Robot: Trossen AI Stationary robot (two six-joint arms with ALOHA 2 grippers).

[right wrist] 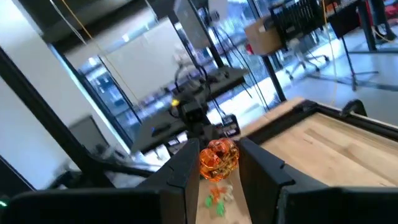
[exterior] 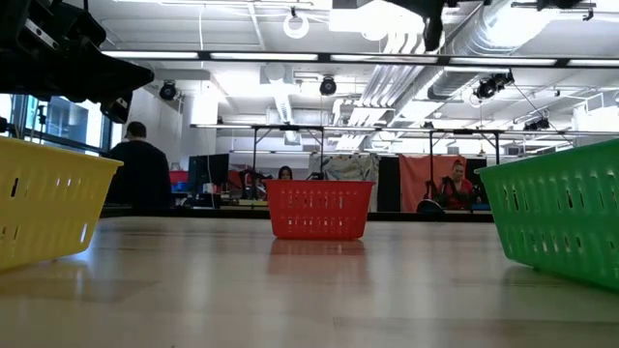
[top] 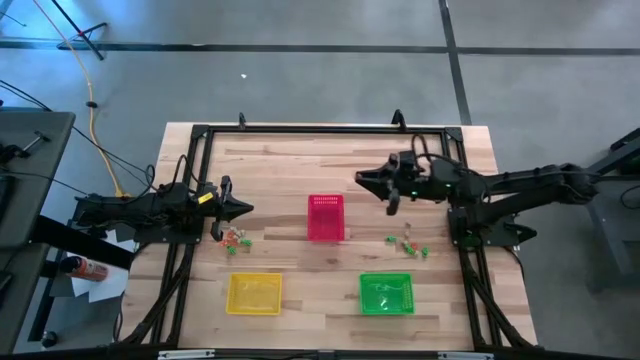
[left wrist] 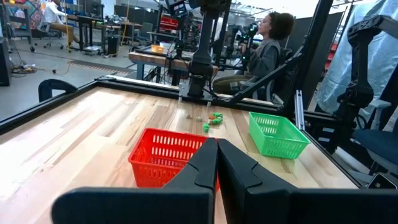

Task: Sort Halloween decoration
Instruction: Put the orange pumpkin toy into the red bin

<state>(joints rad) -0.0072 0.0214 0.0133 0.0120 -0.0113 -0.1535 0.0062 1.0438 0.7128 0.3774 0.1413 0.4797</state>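
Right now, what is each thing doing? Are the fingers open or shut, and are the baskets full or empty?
Right gripper: in the air, fingers shut on an orange trinket.
Left gripper: fingers shut, holding nothing.
Red basket: upright, looks empty.
Yellow basket: upright, looks empty.
Green basket: upright, contents hard to tell.
Left pile of trinkets: loose on table.
Right pile of trinkets: loose on table.

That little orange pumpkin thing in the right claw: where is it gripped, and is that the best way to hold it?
The right claw pinches the orange pumpkin across its round middle, one finger on each side. That looks sensible: the trinket is a small rounded ball, so its widest part gives the two flat fingers the surest seat. For one lying on the table, coming straight down from above likely works best.
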